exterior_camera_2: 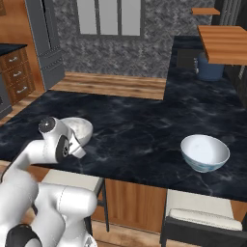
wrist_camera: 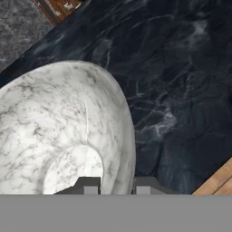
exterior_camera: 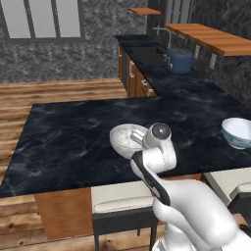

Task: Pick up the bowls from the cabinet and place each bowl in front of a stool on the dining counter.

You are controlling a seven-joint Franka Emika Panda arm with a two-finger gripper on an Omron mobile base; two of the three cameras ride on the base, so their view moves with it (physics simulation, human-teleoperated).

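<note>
Two bowls are out: the patterned bowl [exterior_camera_2: 205,152] sits on the surface [exterior_camera_2: 140,125] before a stool [exterior_camera_2: 202,217]; your pincer [wrist_camera: 117,185] is clamped on the stone bowl [wrist_camera: 63,131] rim. Thin hold; it could tip.

Both base cameras are looking forward and down from behind the arm, one from its left, one from its right, sharing the dining counter [exterior_camera: 73,132], the stone bowl [exterior_camera: 126,138] and the patterned bowl [exterior_camera_2: 205,152]. The hand camera is sitting very close, peering along the gripper [wrist_camera: 117,186] at that stone bowl's rim.
</note>
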